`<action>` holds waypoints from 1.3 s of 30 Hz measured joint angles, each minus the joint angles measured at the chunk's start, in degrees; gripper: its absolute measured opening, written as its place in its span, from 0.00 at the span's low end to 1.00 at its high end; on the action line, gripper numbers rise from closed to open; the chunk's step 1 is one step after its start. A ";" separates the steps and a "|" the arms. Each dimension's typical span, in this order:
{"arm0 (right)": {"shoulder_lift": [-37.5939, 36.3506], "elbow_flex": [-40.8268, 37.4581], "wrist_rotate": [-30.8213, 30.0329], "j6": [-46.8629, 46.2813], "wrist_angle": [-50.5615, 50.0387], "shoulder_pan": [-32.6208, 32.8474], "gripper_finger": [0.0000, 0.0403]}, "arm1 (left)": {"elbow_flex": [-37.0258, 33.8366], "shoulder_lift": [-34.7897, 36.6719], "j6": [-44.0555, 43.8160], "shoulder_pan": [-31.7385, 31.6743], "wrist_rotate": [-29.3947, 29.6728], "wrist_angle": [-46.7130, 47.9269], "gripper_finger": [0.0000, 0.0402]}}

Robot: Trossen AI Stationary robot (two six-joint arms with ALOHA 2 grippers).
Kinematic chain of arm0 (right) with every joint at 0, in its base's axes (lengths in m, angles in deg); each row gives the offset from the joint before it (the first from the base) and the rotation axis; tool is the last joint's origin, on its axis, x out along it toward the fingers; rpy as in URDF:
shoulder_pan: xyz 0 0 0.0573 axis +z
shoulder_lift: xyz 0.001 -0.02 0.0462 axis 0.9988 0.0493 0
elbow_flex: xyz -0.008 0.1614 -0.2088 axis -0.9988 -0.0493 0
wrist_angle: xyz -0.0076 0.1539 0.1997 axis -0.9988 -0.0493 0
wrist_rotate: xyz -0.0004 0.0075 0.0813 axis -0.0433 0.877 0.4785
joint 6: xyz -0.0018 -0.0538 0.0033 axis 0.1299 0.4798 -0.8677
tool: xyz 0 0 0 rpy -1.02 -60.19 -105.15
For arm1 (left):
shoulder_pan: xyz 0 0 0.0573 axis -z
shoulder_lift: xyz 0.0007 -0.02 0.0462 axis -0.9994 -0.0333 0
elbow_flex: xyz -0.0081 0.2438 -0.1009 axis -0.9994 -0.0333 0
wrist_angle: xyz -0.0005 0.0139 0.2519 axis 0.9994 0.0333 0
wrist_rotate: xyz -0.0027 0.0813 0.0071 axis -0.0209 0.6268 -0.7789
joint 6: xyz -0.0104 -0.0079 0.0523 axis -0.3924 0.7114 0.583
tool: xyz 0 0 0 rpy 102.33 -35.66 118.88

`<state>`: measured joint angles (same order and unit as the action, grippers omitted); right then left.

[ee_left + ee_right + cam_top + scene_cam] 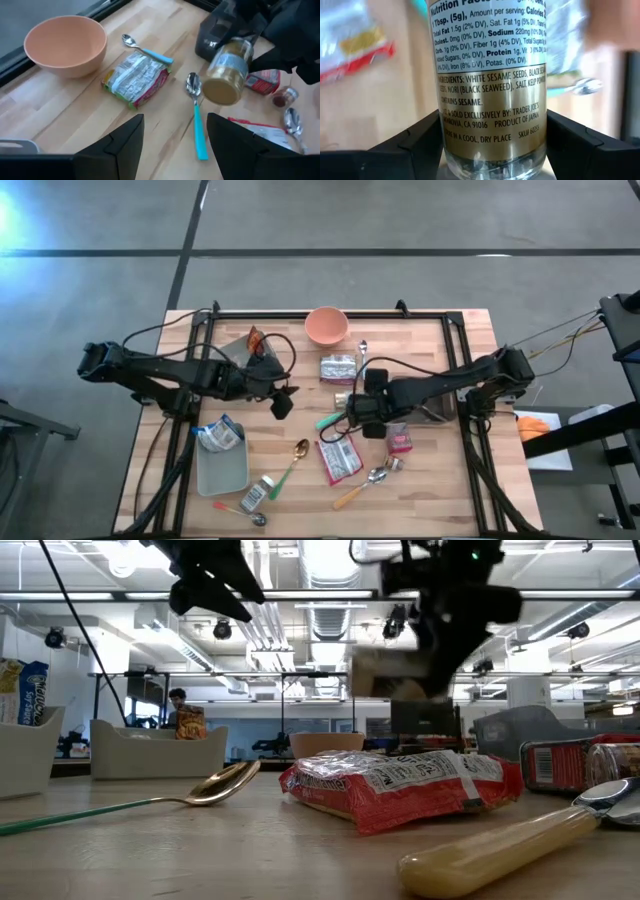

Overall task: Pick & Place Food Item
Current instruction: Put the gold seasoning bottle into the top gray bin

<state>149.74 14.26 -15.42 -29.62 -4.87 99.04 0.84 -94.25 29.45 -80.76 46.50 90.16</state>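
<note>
Right gripper (358, 418) grips a clear glass seasoning jar with a gold label (490, 85), lifted above the light wooden slat tabletop (440, 480), toward the middle of it. From my overhead feed the jar shows just left of the gripper's fingers; I can also place it from the wrist views. In the right wrist view the jar's top runs out of frame. I read sesame seeds and nori on the label. In the low view the jar is a blurred tan shape (385, 675) under the dark gripper.

Left gripper (281, 402) hangs above the tabletop with fingers parted around nothing, toward the left arm's side of the jar.

Around the jar on the tabletop: a teal-handled metal spoon (196, 120) just beside it, a peach plastic bowl (326, 325) toward the far edge, a crinkled silver-and-red snack packet (338, 368) between bowl and jar, another red-and-white packet (340, 458) nearer the front edge. A grey rectangular tray (222, 465) sits well off on the left arm's side, a pouch resting on it.

The room behind is an open hall with strip lights overhead; a person (180, 705) shows far back, too small for detail.
</note>
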 joint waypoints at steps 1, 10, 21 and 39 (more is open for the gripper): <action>-0.06 0.80 -1.29 -0.18 0.00 0.24 0.69 | 0.00 0.00 -0.65 -0.18 0.00 -0.13 0.55; -0.34 6.49 -10.89 0.70 -0.48 0.90 0.69 | 0.00 0.00 -4.36 -2.00 0.44 -8.64 0.55; -0.34 9.98 -18.02 1.74 -0.66 0.90 0.69 | 0.00 0.00 -4.35 -6.44 -4.74 -15.26 0.58; -0.28 13.61 -24.02 6.35 2.92 0.74 0.69 | 0.02 -5.99 -4.39 -7.32 -14.76 -29.46 0.95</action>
<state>149.46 27.86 -39.44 -23.26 -1.95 99.78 0.86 -100.25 25.06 -88.08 31.74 60.70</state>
